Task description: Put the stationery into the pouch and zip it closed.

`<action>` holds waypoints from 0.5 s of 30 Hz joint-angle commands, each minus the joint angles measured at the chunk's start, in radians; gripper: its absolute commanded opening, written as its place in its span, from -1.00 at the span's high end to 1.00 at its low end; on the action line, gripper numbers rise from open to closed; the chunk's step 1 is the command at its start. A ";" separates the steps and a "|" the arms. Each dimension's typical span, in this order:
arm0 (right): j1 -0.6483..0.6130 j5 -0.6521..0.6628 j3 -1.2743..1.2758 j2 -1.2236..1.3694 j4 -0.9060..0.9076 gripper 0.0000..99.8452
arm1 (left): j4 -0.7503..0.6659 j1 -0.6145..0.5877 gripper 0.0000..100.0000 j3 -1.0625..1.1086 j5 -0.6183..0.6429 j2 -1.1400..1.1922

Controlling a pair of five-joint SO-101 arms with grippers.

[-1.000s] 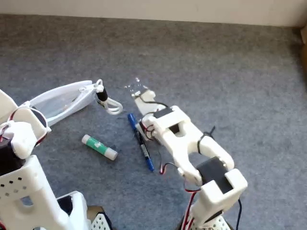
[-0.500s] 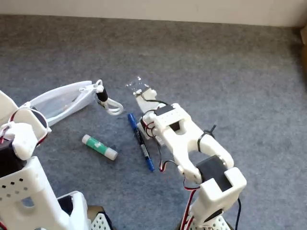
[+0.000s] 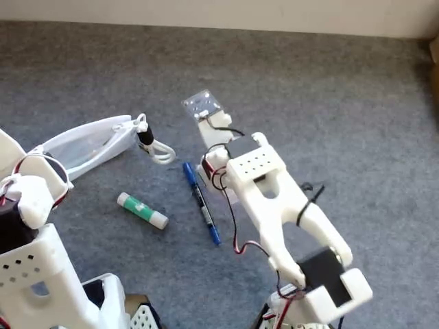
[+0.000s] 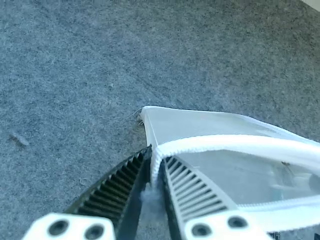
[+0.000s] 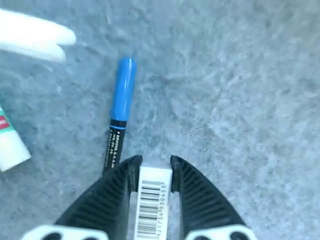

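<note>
The clear white pouch (image 3: 89, 145) lies open at the left, its zipper cord loop (image 3: 156, 149) toward the middle. My left gripper (image 4: 152, 175) is shut on the pouch's rim (image 4: 225, 145). My right gripper (image 3: 209, 118) is raised over the carpet beyond the pen and shut on a small wrapped white item with a barcode label (image 5: 150, 200), whose clear wrapper (image 3: 202, 105) sticks out past the fingertips. A blue pen (image 3: 201, 203) lies on the carpet beside that arm; the pen (image 5: 120, 110) lies just beyond the fingers in the right wrist view. A green-and-white glue stick (image 3: 142, 210) lies left of the pen.
Grey carpet (image 3: 329, 103) covers the whole surface, with open room to the right and at the back. The white arm bases stand at the near edge, the left one (image 3: 41, 274) beside the pouch.
My right arm has lifted and swung toward the far side, carrying the wrapped item up off the carpet. The pouch, pen and glue stick have not moved.
</note>
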 commanded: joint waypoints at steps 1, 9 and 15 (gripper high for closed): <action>-0.036 -0.034 0.005 -0.150 0.008 0.95 | -0.017 0.048 0.98 -0.031 0.015 -0.002; -0.044 -0.166 0.087 -0.429 0.004 0.95 | -0.014 0.226 0.98 -0.090 0.015 -0.001; -0.044 -0.166 0.154 -0.619 0.004 0.95 | -0.014 0.329 0.98 -0.140 0.025 0.002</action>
